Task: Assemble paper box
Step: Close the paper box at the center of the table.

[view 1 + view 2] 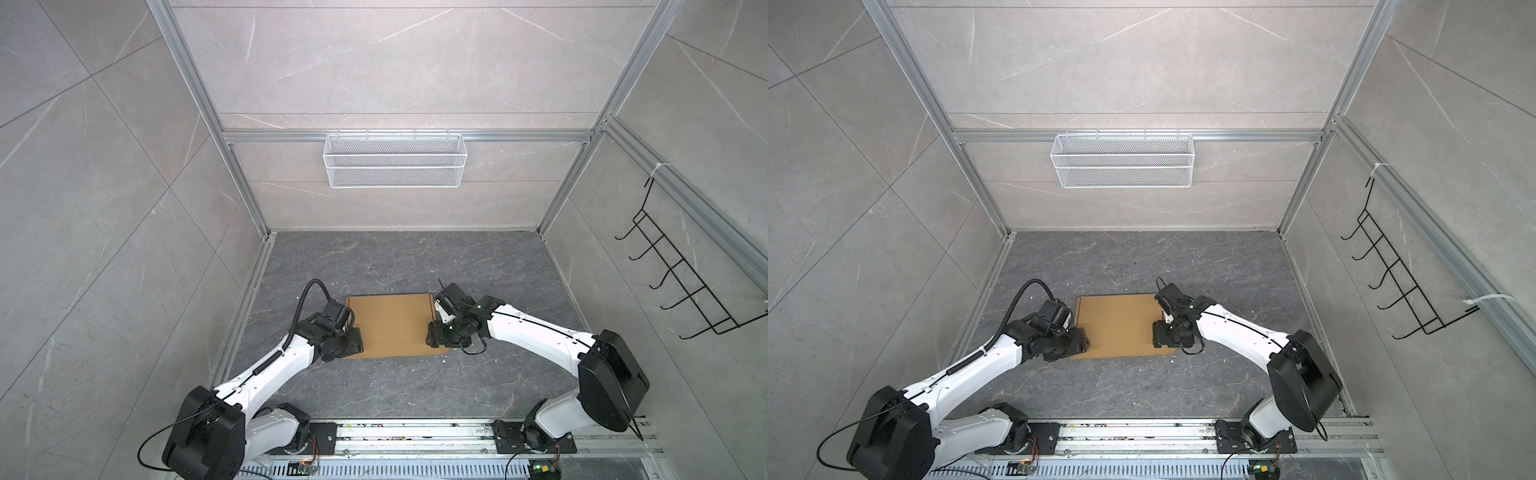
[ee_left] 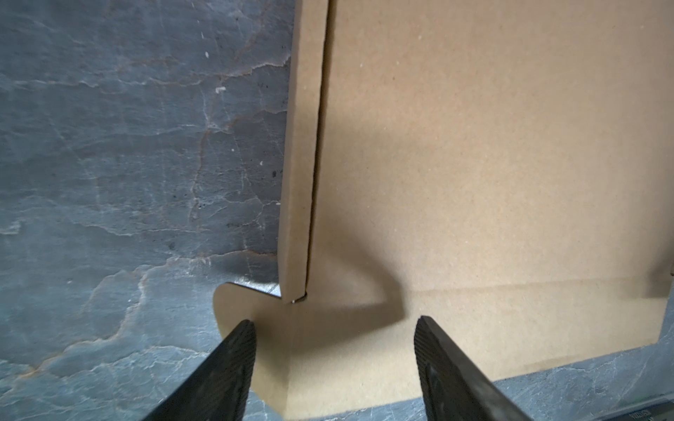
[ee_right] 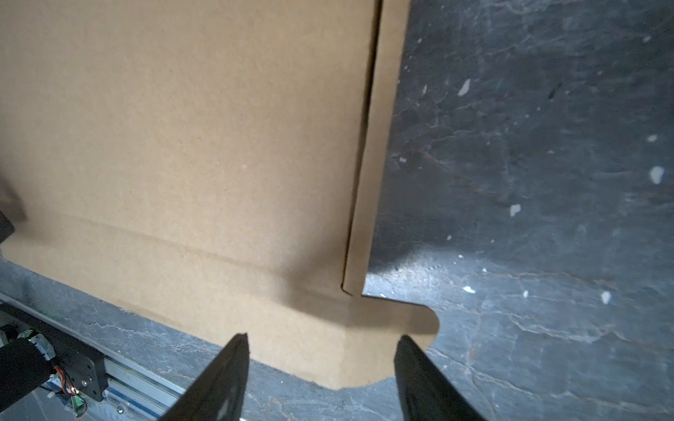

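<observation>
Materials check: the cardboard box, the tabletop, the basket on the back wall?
Paper box: brown cardboard, matte, uncoated; fibre speckle, pressed creases and die-cut tabs in the wrist views. Probably corrugated, no flutes visible.
Table: dark grey veined stone or stone-look laminate, low sheen; cannot tell which.
Wire mesh basket: see-through fine mesh on a wire frame, likely white-coated metal.

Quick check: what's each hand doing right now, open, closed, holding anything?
Left hand: open, holding nothing, over a rounded tab of the cardboard box.
Right hand: open, holding nothing, over another rounded tab.
</observation>
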